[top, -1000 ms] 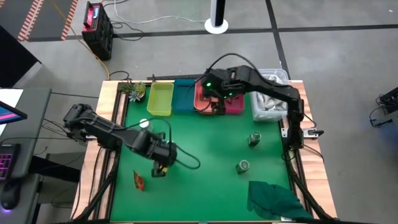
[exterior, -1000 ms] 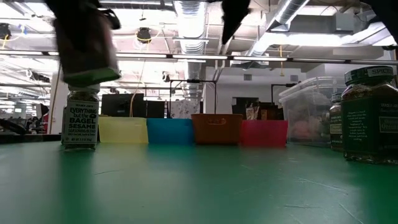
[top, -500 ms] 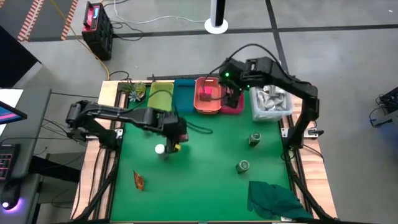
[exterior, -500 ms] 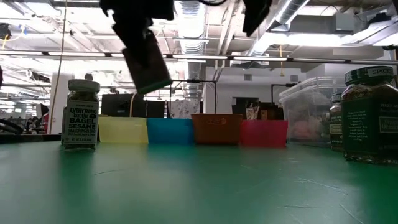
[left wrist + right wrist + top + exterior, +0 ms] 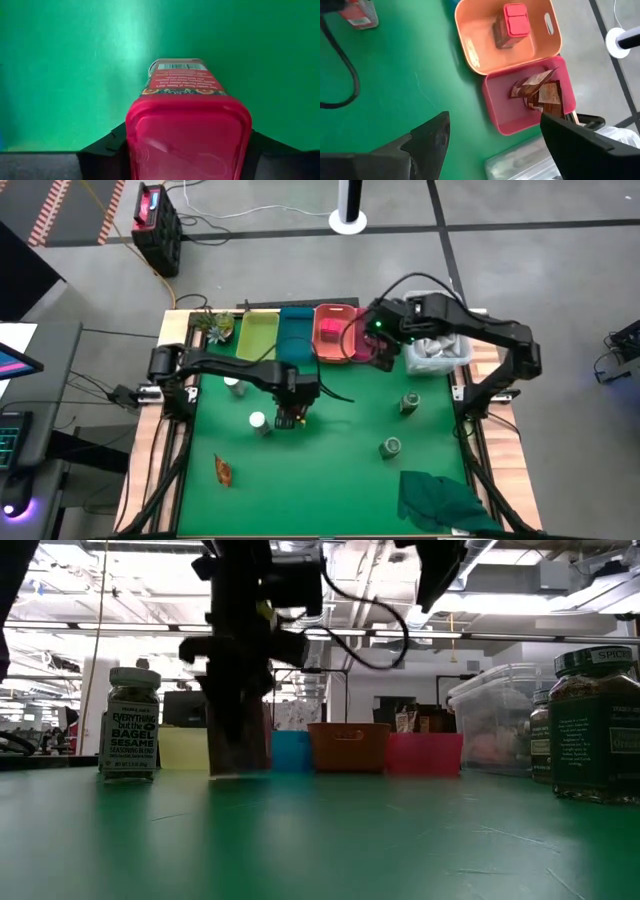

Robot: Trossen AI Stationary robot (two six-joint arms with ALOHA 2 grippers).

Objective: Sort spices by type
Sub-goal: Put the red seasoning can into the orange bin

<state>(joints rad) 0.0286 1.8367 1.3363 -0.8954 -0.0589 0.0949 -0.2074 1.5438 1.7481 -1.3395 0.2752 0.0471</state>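
My left gripper [image 5: 290,418] stands over the middle of the green mat, shut on a pink-red cube packet [image 5: 182,82] with a red lid. A white-capped jar [image 5: 258,420] stands just left of it, and another [image 5: 233,384] farther back. Two round green jars [image 5: 409,402] [image 5: 390,446] stand on the mat's right side. A brown-orange piece [image 5: 223,470] lies near left. My right gripper [image 5: 495,150] hangs open above the pink bin [image 5: 375,348], holding nothing. My left gripper pinches the packet's red lid end [image 5: 187,132] between its two fingers [image 5: 107,145], one on each side. The fingers come from above, pointing down. The packet hangs upright below them; its base [image 5: 238,770] is at the mat, resting or just above, I cannot tell.
Along the far edge stand a yellow bin [image 5: 257,335], a blue bin [image 5: 296,335], an orange bin [image 5: 470,45] with a red-lidded packet [image 5: 515,22], the pink bin with brown packets [image 5: 540,92], and a clear tub [image 5: 435,345]. A dark green cloth [image 5: 440,500] lies near right.
My left gripper has carried the packet from the near left toward the table's middle and down to the mat; the packet, tilted midway, now stands upright. My right gripper has drawn from over the orange bin toward the table's right, staying open.
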